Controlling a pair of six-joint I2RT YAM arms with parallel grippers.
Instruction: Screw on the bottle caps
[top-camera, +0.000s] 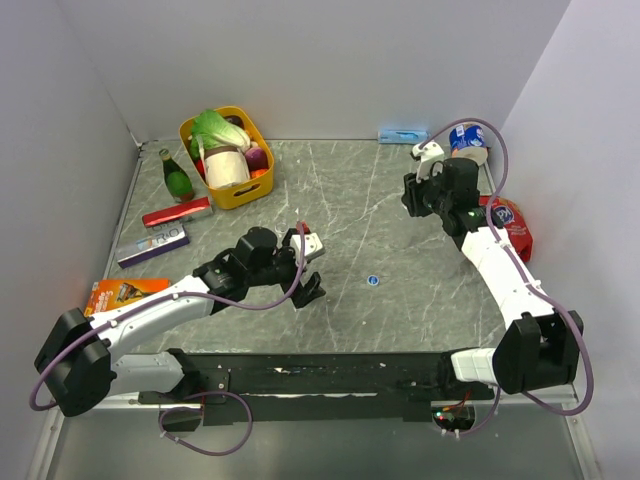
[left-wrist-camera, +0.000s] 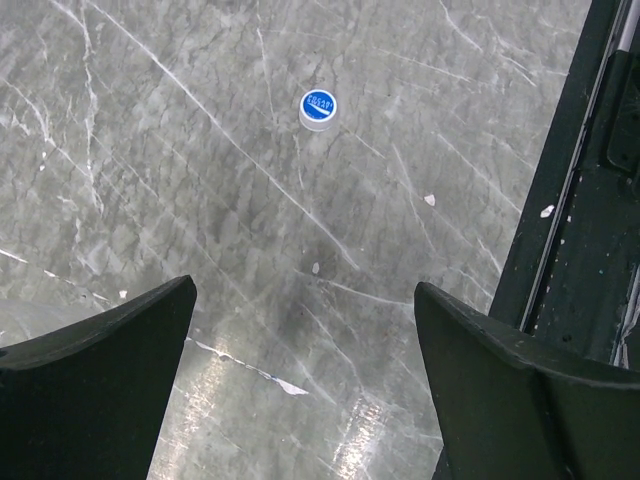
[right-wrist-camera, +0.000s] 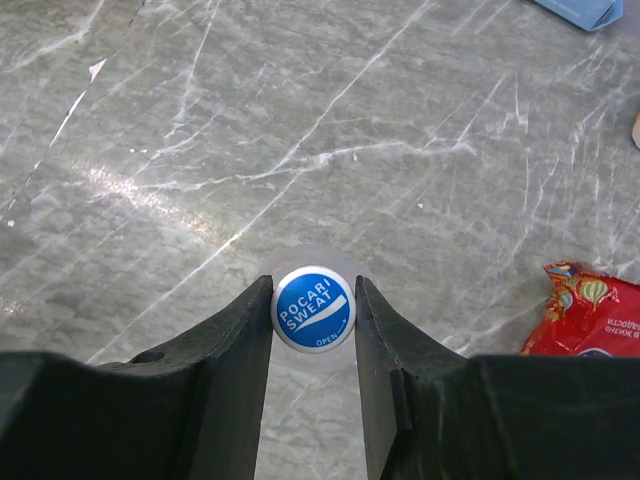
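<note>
My right gripper (right-wrist-camera: 313, 310) is shut on a blue bottle cap (right-wrist-camera: 313, 308) marked "POCARI SWEAT". A faint see-through round rim (right-wrist-camera: 316, 361) shows around and below the cap, likely a clear bottle under it. In the top view the right gripper (top-camera: 413, 197) is at the back right and hides the cap and bottle. A second blue cap (top-camera: 372, 281) lies loose on the table's middle and shows in the left wrist view (left-wrist-camera: 318, 106). My left gripper (left-wrist-camera: 305, 390) is open and empty above bare table, left of that cap (top-camera: 308, 268). Other caps and clear bottles are out of view.
A yellow basket (top-camera: 262, 190) of groceries and a green glass bottle (top-camera: 177, 177) stand at the back left. Flat boxes (top-camera: 153, 247) lie along the left. A red packet (top-camera: 510, 225) lies right of the right arm (right-wrist-camera: 595, 315). A black rail (left-wrist-camera: 590, 200) runs along the near edge.
</note>
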